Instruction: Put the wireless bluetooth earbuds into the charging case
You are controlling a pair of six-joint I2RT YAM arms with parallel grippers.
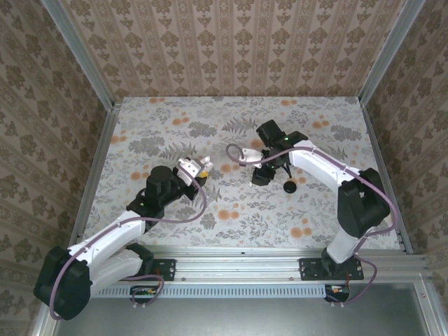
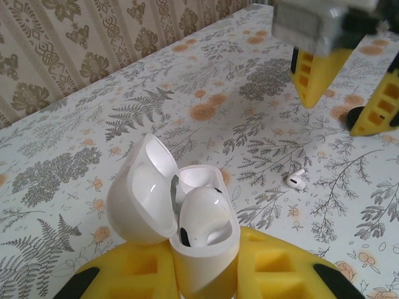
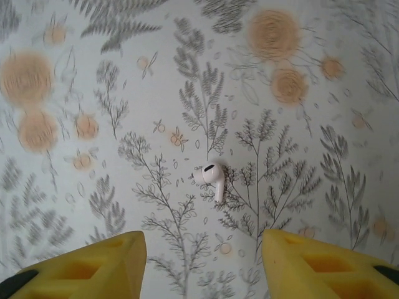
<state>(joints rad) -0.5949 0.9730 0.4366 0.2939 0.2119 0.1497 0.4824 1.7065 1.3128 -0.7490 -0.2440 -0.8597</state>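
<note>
We see the charging case [image 2: 202,233] clamped upright in the left claw [image 2: 202,277], its white body squeezed between the two yellow fingers [image 2: 124,277], one pressing on each side of it. The lid [image 2: 140,199] is swung open and leans to the left of the case body, so we look straight into the glossy white hollow inside. Something rounded and white sits in the case, and we can tell by its dark grille that it is a seated earbud. A loose earbud [image 2: 296,180], white with a short stem, lies on the table [image 2: 75,143] to the right of the case and a little beyond it, well apart from it and touching nothing else. Past the earbud, farther still from the case, the right claw [image 2: 346,99] hangs with its yellow fingers spread apart and holding nothing. From the right wrist we see that same earbud [image 3: 212,177] lying on its side on the flowered table cover, ahead of the right claw [image 3: 202,268] and in line with the gap between its parted fingers [image 3: 81,268], clear of both. From above, the left claw [image 1: 196,166] holds the case [image 1: 189,165] near the middle of the table [image 1: 140,126], and the right claw [image 1: 260,175] stands to the right of the case.
</note>
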